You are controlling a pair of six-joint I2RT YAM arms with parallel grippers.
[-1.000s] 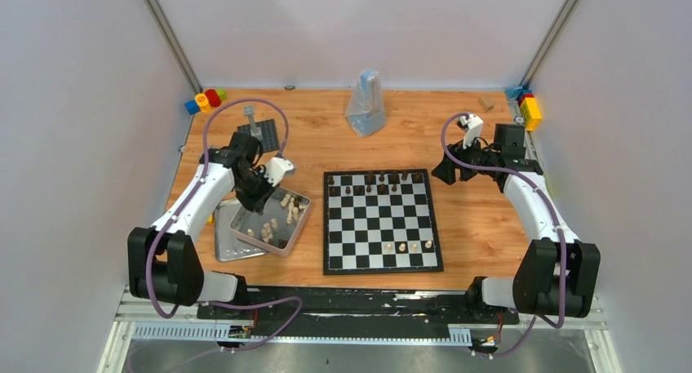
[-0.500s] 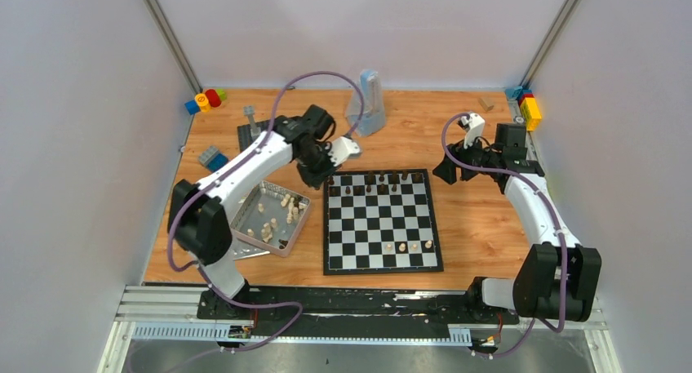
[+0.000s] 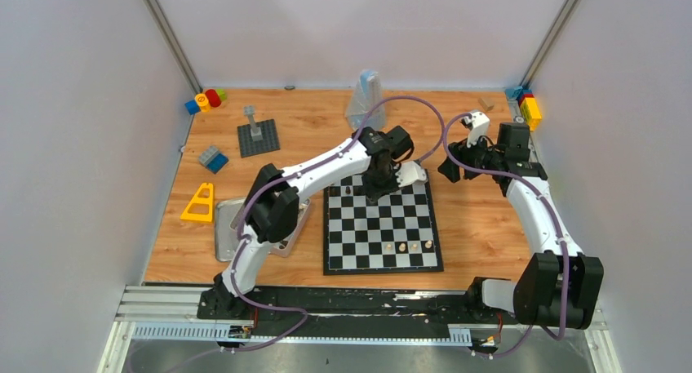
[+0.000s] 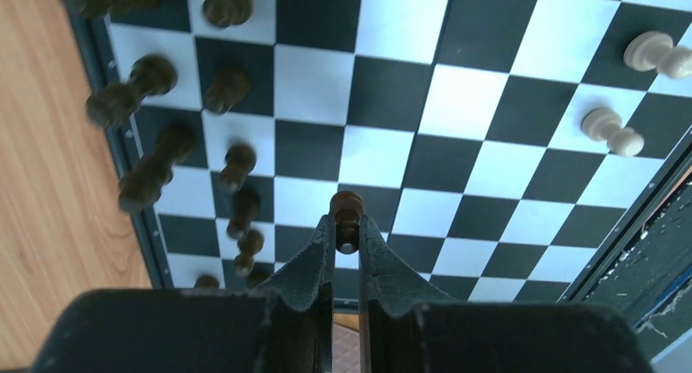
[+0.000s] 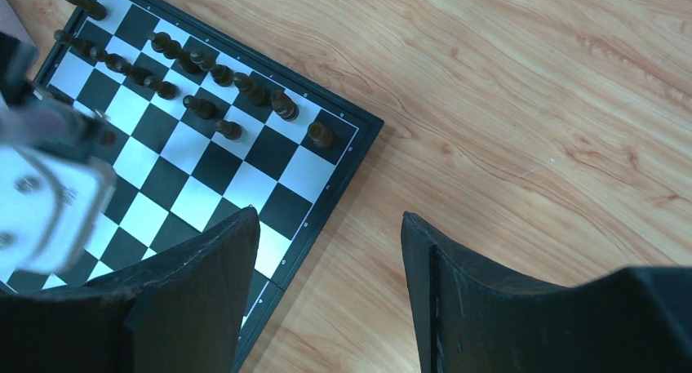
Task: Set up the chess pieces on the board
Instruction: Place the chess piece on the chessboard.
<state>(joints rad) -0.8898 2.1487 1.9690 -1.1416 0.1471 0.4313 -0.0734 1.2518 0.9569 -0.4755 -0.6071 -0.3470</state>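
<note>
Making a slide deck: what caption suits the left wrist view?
Left claw grips a small dark brown turned chess piece over the black-and-white checkered chessboard.

A wooden worktop (image 3: 318,120) is carrying scattered odds and ends. Coloured toy bricks (image 3: 206,100) are sitting in its far left corner. More bright bricks (image 3: 527,106) are sitting in the far right corner, with a small wooden block (image 3: 486,104) lying near them. A clear plastic bag (image 3: 365,99) is standing upright at the far edge. On the left, a dark grey studded plate (image 3: 267,141) is lying flat, with a grey post (image 3: 250,117) standing on it. Nearer, a blue-grey brick (image 3: 212,157), a yellow triangular frame (image 3: 200,203) and a flat silver lid (image 3: 224,242) are lying apart from one another.
</note>
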